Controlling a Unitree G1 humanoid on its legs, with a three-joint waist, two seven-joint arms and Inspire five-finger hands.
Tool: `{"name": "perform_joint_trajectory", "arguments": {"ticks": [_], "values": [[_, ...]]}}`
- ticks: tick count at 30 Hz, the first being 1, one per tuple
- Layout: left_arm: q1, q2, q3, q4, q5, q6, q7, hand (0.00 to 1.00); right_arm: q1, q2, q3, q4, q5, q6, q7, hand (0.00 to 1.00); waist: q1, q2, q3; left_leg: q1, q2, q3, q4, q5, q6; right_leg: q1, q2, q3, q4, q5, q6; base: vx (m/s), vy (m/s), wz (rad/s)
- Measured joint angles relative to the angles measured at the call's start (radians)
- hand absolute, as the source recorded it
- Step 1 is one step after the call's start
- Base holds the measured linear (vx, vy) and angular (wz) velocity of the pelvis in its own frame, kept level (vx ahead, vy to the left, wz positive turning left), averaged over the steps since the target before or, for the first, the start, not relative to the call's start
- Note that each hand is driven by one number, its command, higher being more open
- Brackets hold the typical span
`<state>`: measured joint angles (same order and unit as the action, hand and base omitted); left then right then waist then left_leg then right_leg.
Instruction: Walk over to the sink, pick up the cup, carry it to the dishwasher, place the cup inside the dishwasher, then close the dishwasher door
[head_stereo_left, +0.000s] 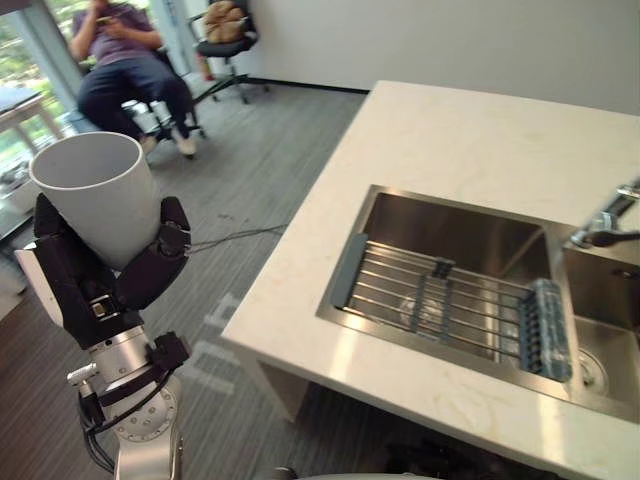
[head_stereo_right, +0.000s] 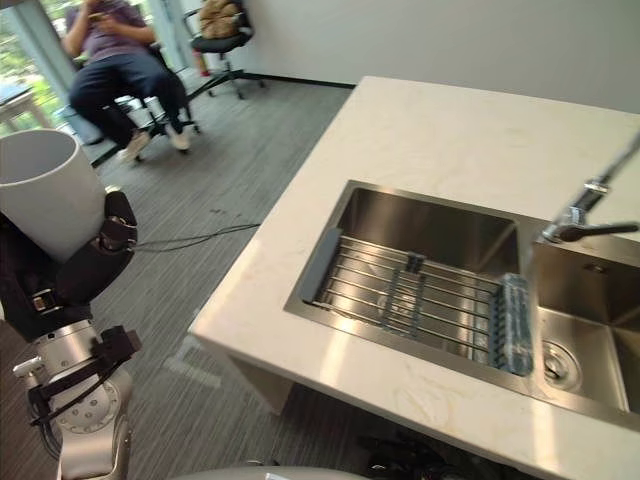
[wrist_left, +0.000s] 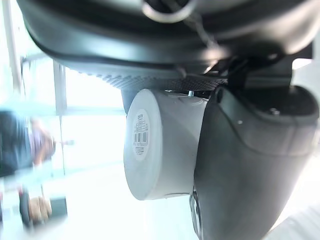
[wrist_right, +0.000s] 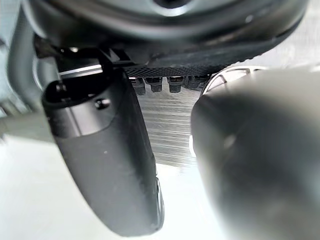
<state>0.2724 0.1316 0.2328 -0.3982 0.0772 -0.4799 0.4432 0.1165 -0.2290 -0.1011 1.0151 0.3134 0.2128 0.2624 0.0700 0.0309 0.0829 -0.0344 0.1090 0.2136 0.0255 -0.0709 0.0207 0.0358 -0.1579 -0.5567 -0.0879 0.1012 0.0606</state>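
1. One white cup (head_stereo_left: 95, 195): I judge it light, rigid and smooth-walled, and likely breakable. Grip it round the lower wall, mouth up.
2. Left hand (head_stereo_left: 85, 290): fingers and thumb are curled round the cup's lower half. It holds the cup upright at the near left, well apart from the counter (head_stereo_left: 470, 130) and the sink (head_stereo_left: 450, 235).
3. Right hand (wrist_right: 105, 165): it is open and empty.

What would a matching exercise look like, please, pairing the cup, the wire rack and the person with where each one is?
Things:
1 cup
2 wire rack
3 person

Places:
A seated across the room
B gripped by the left hand
C lying across the sink

Pairs: 1-B, 2-C, 3-A
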Motion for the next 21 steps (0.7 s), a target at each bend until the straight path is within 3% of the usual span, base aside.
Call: {"name": "perform_joint_trajectory", "arguments": {"ticks": [1, 2, 3, 4, 5, 6, 7, 8, 9, 10, 11, 12, 13, 14, 15, 16, 17, 18, 19, 20, 21], "values": [[0.008, -0.007, 0.005, 0.001, 0.0, -0.004, 0.006, 0.0, -0.007, 0.003, -0.015, 0.018, 0.003, -0.001, 0.007, 1.0, -0.001, -0.013, -0.002, -0.005, 0.001, 0.047, -0.006, -0.015, 0.033, -0.001, -0.016, -0.014, 0.0, 0.0, -0.007, -0.11, 0.007, 1.7], [0.014, -0.018, 0.006, 0.001, 0.0, -0.011, 0.011, 0.0, -0.018, 0.007, -0.026, 0.04, 0.008, -0.003, 0.009, 1.0, -0.001, -0.018, -0.001, -0.031, 0.016, 0.093, 0.047, -0.02, 0.045, -0.007, -0.038, -0.059, 0.001, -0.003, -0.013, -0.08, 0.059, 1.57], [0.035, -0.037, 0.01, 0.0, -0.002, -0.043, 0.019, 0.0, -0.019, 0.006, -0.054, 0.063, 0.068, -0.037, 0.004, 1.0, 0.008, -0.018, 0.01, -0.093, 0.065, 0.226, 0.255, -0.032, 0.064, -0.021, -0.082, -0.127, 0.033, -0.002, -0.028, -0.06, 0.083, 1.38], [0.048, -0.04, 0.016, -0.001, -0.01, -0.058, 0.017, 0.0, -0.013, 0.005, -0.056, 0.058, 0.09, -0.043, 0.001, 1.0, 0.008, -0.021, 0.016, -0.093, 0.084, 0.277, 0.311, -0.033, 0.064, -0.018, -0.099, -0.146, 0.046, -0.001, -0.027, -0.05, 0.101, 1.42], [0.065, -0.051, 0.02, -0.005, -0.02, -0.076, 0.012, 0.0, 0.0, -0.01, -0.063, 0.052, 0.119, -0.042, 0.001, 1.0, 0.003, -0.015, 0.012, -0.069, 0.137, 0.376, 0.387, -0.032, 0.065, -0.01, -0.125, -0.2, 0.074, 0.009, -0.013, -0.01, 0.136, 0.98], [0.066, -0.063, 0.017, -0.008, -0.022, -0.087, 0.004, 0.0, 0.01, -0.021, -0.064, 0.043, 0.129, -0.038, 0.001, 1.0, -0.004, 0.0, 0.007, -0.049, 0.173, 0.426, 0.406, -0.016, 0.088, 0.005, -0.132, -0.234, 0.085, 0.009, -0.012, -0.03, 0.19, 1.48], [0.065, -0.087, -0.004, -0.011, -0.02, -0.114, -0.01, 0.0, 0.027, -0.044, -0.067, 0.025, 0.131, -0.034, -0.001, 1.0, -0.017, 0.042, -0.001, -0.029, 0.205, 0.485, 0.397, 0.071, 0.108, 0.028, -0.146, -0.295, 0.13, -0.003, -0.006, -0.05, 0.228, 1.81], [0.055, -0.088, -0.021, -0.013, -0.018, -0.14, -0.02, 0.0, 0.028, -0.048, -0.071, 0.02, 0.13, -0.032, -0.007, 1.0, -0.025, 0.04, 0.003, -0.035, 0.167, 0.547, 0.36, 0.068, 0.115, 0.047, -0.174, -0.341, 0.153, -0.027, -0.014, -0.07, 0.23, 1.98], [0.053, -0.084, -0.026, -0.017, -0.019, -0.154, -0.022, 0.0, 0.028, -0.035, -0.07, 0.019, 0.13, -0.029, -0.007, 1.0, -0.034, 0.032, 0.006, -0.026, 0.128, 0.539, 0.284, 0.069, 0.117, 0.067, -0.175, -0.353, 0.129, -0.037, 0.003, -0.1, 0.248, 2.21], [0.058, -0.082, -0.029, -0.027, -0.018, -0.191, -0.029, 0.0, 0.039, -0.025, -0.072, 0.017, 0.13, -0.031, -0.018, 1.0, -0.043, 0.032, 0.009, 0.007, 0.1, 0.568, 0.207, -0.009, 0.1, 0.098, -0.181, -0.437, 0.11, -0.003, 0.047, -0.1, 0.309, 2.34], [0.063, -0.078, -0.04, -0.03, -0.017, -0.225, -0.027, 0.0, 0.037, -0.038, -0.075, 0.013, 0.14, -0.032, -0.025, 1.0, -0.041, 0.06, 0.019, 0.022, 0.099, 0.588, 0.181, 0.001, -0.032, 0.145, -0.2, -0.527, 0.153, 0.007, 0.059, -0.09, 0.32, 2.3], [0.063, -0.07, -0.043, -0.034, -0.012, -0.233, -0.024, 0.0, 0.04, -0.04, -0.079, 0.014, 0.153, -0.031, -0.025, 1.0, -0.037, 0.053, 0.032, 0.018, 0.065, 0.552, 0.163, 0.012, -0.015, 0.168, -0.218, -0.558, 0.171, 0.011, 0.055, -0.1, 0.336, 2.11], [0.068, -0.053, -0.043, -0.047, -0.009, -0.248, -0.012, 0.0, 0.051, -0.04, -0.082, 0.014, 0.174, -0.028, -0.033, 1.0, -0.024, 0.045, 0.043, 0.012, 0.008, 0.478, 0.123, 0.019, 0.008, 0.203, -0.25, -0.57, 0.193, 0.036, 0.028, -0.08, 0.242, 1.93], [0.059, -0.043, -0.044, -0.064, -0.01, -0.248, -0.006, 0.0, 0.062, -0.036, -0.09, 0.009, 0.181, -0.038, -0.039, 1.0, -0.021, 0.045, 0.049, 0.009, -0.033, 0.405, 0.101, 0.023, 0.029, 0.232, -0.277, -0.551, 0.23, 0.056, 0.001, -0.07, 0.322, 2.87], [0.02, -0.027, -0.072, -0.088, -0.033, -0.25, -0.008, 0.0, 0.091, -0.037, -0.102, -0.017, 0.231, -0.063, -0.044, 1.0, -0.024, 0.051, 0.051, -0.005, -0.099, 0.263, 0.06, 0.046, 0.074, 0.242, -0.333, -0.456, 0.361, 0.079, -0.067, -0.01, 0.3, 2.78], [-0.007, -0.026, -0.094, -0.094, -0.057, -0.254, -0.01, 0.0, 0.096, -0.033, -0.108, -0.026, 0.26, -0.072, -0.044, 1.0, -0.03, 0.052, 0.051, -0.016, -0.116, 0.199, 0.043, 0.06, 0.089, 0.23, -0.33, -0.375, 0.414, 0.016, -0.074, -0.01, 0.27, 3.3], [-0.062, -0.029, -0.135, -0.097, -0.072, -0.259, -0.004, 0.0, 0.094, -0.013, -0.109, -0.046, 0.285, -0.076, -0.042, 1.0, -0.038, 0.054, 0.06, -0.031, -0.149, 0.082, -0.001, 0.085, 0.08, 0.188, -0.268, -0.199, 0.475, -0.114, -0.036, -0.03, 0.13, 3.17], [-0.104, -0.035, -0.19, -0.087, -0.069, -0.262, 0.001, 0.0, 0.092, 0.016, -0.109, -0.071, 0.298, -0.079, -0.042, 1.0, -0.04, 0.053, 0.067, -0.03, -0.17, -0.003, -0.05, 0.092, 0.072, 0.158, -0.17, -0.079, 0.486, -0.187, -0.033, -0.03, 0.009, 3.2], [-0.118, -0.033, -0.219, -0.067, -0.062, -0.273, 0.003, 0.0, 0.089, 0.035, -0.11, -0.072, 0.319, -0.082, -0.045, 1.0, -0.043, 0.059, 0.07, -0.028, -0.171, -0.015, -0.07, 0.084, 0.058, 0.146, -0.109, -0.023, 0.469, -0.225, -0.029, 0.03, -0.052, 3.18], [-0.128, -0.016, -0.248, -0.03, -0.036, -0.272, 0.004, 0.0, 0.061, 0.087, -0.106, -0.066, 0.356, -0.089, -0.061, 1.0, -0.051, -0.013, 0.067, -0.068, -0.189, -0.016, 0.031, 0.041, 0.027, 0.113, -0.066, 0.112, 0.404, -0.267, -0.013, 0.09, -0.082, 2.29], [-0.128, 0.002, -0.26, -0.028, -0.035, -0.272, 0.004, 0.0, 0.045, 0.108, -0.094, -0.062, 0.375, -0.09, -0.072, 1.0, -0.047, -0.039, 0.07, -0.101, -0.181, -0.053, 0.138, 0.063, 0.142, 0.103, -0.069, 0.164, 0.368, -0.273, 0.005, 0.16, -0.138, 2.09]]}}
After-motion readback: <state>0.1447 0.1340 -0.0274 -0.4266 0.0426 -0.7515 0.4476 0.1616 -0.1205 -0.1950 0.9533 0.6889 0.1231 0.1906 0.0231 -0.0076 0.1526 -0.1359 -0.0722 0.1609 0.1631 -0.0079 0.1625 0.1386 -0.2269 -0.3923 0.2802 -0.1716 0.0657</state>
